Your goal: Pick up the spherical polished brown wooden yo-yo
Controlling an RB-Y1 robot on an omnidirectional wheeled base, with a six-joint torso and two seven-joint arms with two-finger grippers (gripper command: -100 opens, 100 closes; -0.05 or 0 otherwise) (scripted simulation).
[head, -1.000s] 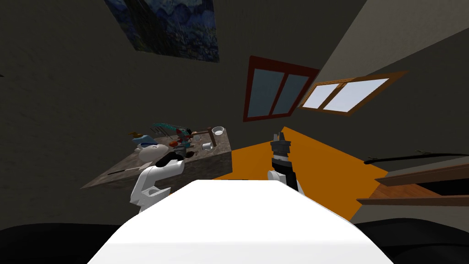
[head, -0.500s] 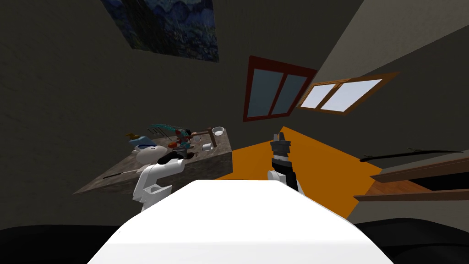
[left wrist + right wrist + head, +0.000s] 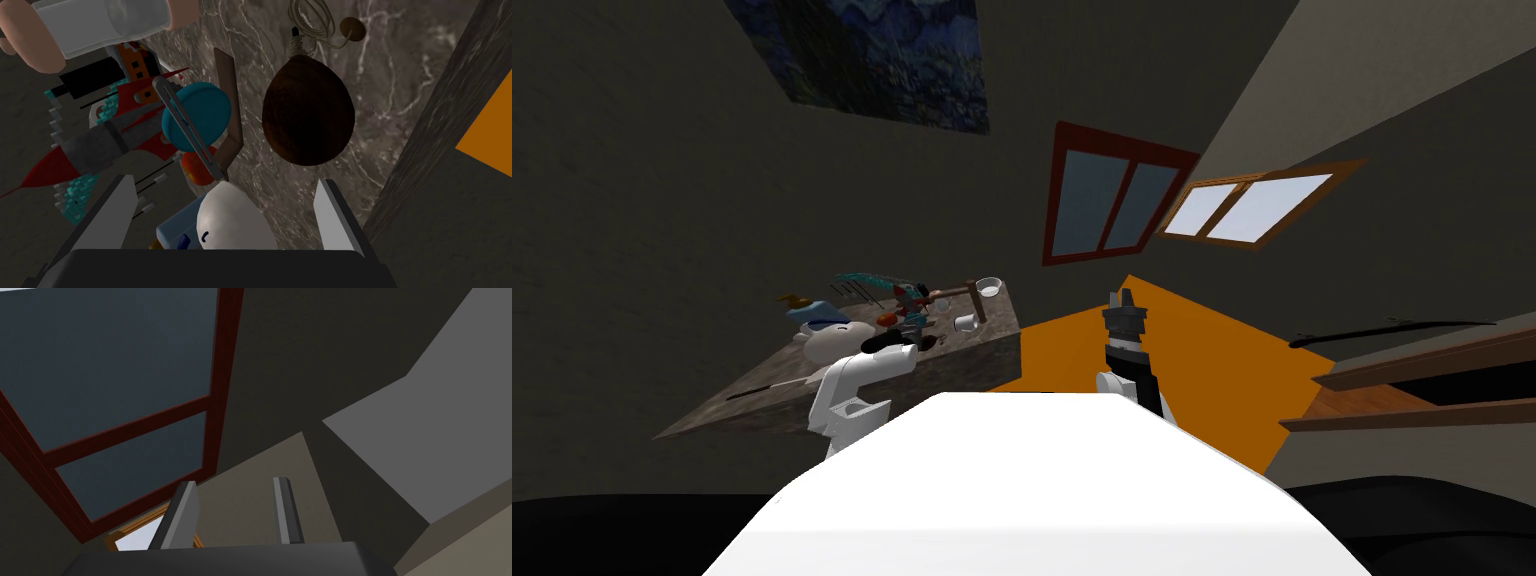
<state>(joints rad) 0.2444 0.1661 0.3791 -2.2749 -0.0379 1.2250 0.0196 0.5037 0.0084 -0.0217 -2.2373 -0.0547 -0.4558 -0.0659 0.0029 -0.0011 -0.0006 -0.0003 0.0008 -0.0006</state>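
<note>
Edging slightly further over the table (image 3: 400,75), the released left claw (image 3: 224,215) should centre on the brown yo-yo (image 3: 307,120), ahead and off to one side, before clenching.

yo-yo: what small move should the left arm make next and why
Probably ease the left end effector forward, shifting slightly sideways: it is open, and the brown yo-yo lies ahead on the table, off-centre, not yet between its fingers.

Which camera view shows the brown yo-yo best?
The left wrist view: the yo-yo lies whole on the table, ahead of the open left gripper. In the head view it is too small to tell among the toys; the right wrist camera faces away.
</note>
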